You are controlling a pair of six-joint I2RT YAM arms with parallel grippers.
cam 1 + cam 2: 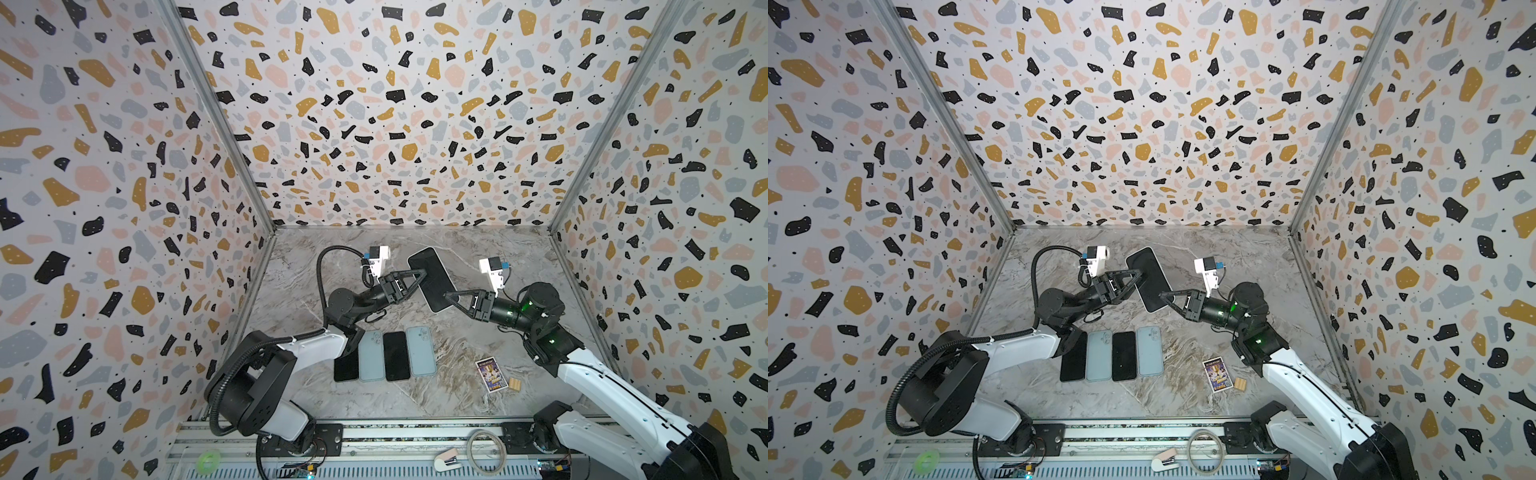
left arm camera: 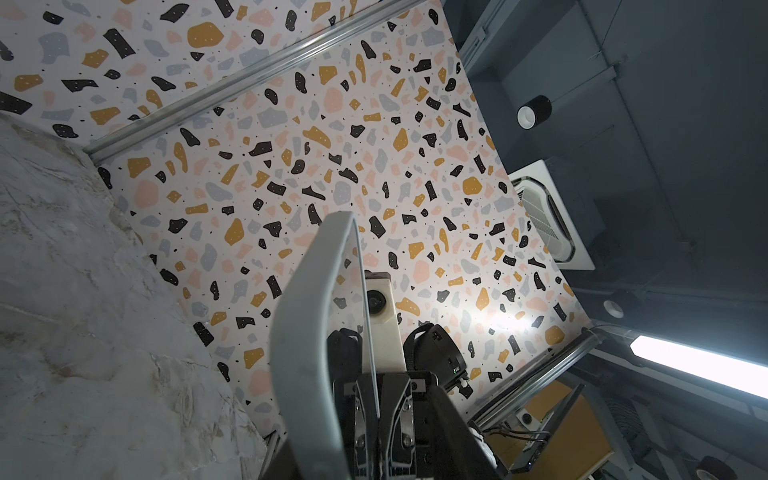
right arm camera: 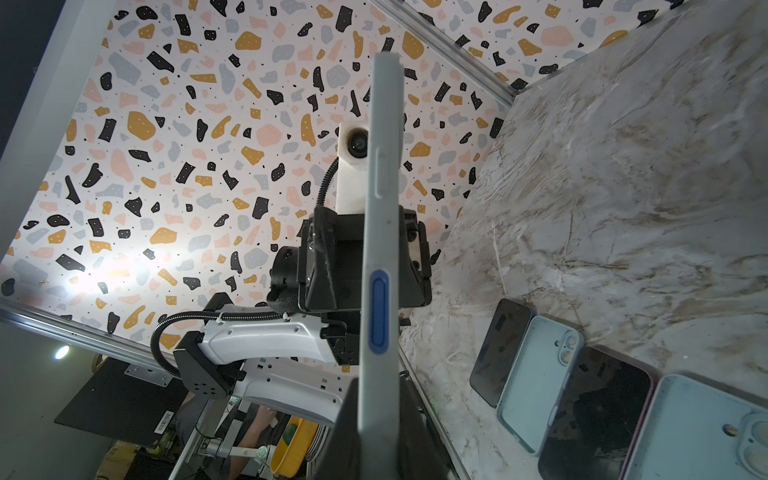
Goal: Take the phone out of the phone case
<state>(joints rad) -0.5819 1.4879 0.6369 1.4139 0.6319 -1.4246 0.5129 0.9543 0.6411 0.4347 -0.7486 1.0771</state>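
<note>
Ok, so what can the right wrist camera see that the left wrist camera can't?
Only the right wrist view: a row of black phones and light blue phone cases lying flat, plus a blue oval side button. Only the left wrist view: a white square ceiling vent and a bright strip lamp. Both: the pale grey cased phone seen edge-on, the grey marble table and the speckled terrazzo wall.

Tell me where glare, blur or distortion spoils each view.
In both top views: even light, sharp, but the wide lens splays the aluminium corner rails outward. Left wrist view: the bright strip light blows out white, with a glare patch on the terrazzo-print wall; the pale grey phone case is soft, too near the lens. Right wrist view: a similar wall hotspot; the marble tabletop looks smeared.
</note>
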